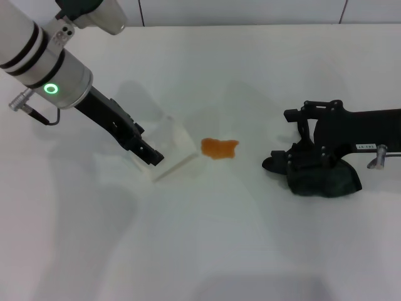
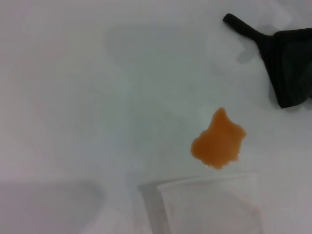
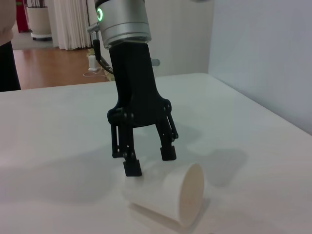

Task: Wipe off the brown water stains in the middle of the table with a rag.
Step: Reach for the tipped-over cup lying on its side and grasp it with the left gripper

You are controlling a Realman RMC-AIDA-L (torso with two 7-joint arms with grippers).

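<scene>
Head cam looks down from overhead; left wrist cam hovers close above the orange-brown liquid blotch (image 2: pixel 218 140), shared, dark cloth wad (image 2: pixel 288 63) at 2 o'clock; right wrist cam faces low across the tabletop.

Bright even light, soft grey shadows, left wrist view slightly blurred

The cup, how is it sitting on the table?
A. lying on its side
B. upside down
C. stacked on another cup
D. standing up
A: the cup lies on its side on the table, its open mouth facing sideways, under the left gripper.
</scene>
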